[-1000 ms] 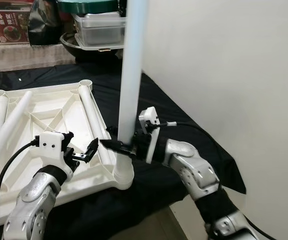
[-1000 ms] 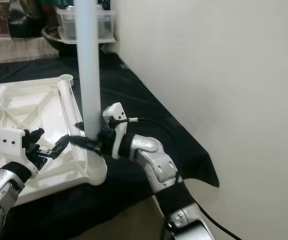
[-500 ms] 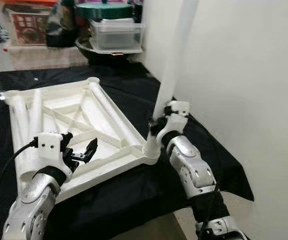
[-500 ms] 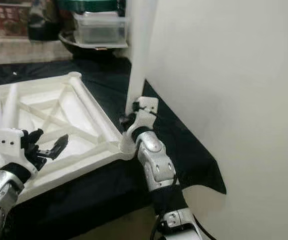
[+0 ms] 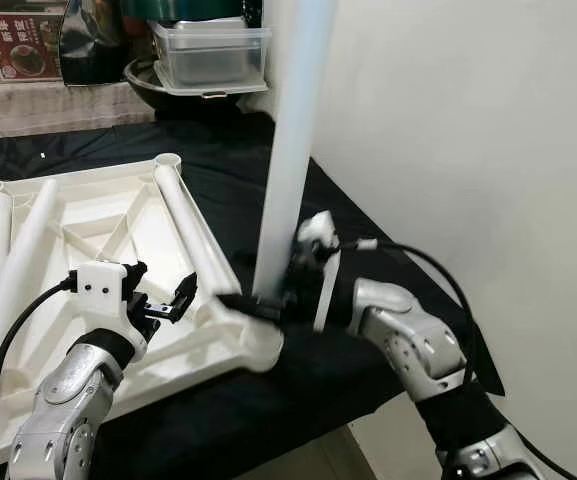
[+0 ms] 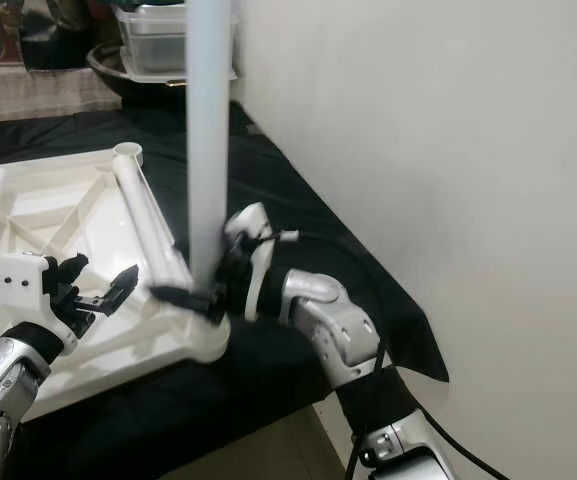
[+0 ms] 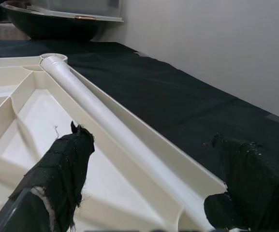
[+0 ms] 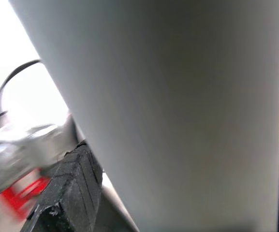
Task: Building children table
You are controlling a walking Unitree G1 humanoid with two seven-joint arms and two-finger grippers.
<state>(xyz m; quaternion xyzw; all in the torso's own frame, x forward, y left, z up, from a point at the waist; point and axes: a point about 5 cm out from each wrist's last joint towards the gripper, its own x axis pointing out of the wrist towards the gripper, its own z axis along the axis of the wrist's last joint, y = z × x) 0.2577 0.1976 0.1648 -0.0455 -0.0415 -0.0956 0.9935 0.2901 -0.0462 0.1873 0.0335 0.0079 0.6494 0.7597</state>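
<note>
Compared with half a second before, the white table leg [image 5: 293, 130] had swung back from its lean toward the wall to nearly upright, and the right arm had dropped lower and flatter behind it. The right gripper [image 5: 258, 303] was clamped around the leg's base, right at the near corner socket of the upside-down white tabletop [image 5: 98, 230] on the black cloth [image 5: 368, 250]. The left gripper [image 5: 168, 300] hovered with its fingers spread apart, gripping nothing, just above the tabletop beside a loose leg [image 7: 95, 116] lying along the frame.
</note>
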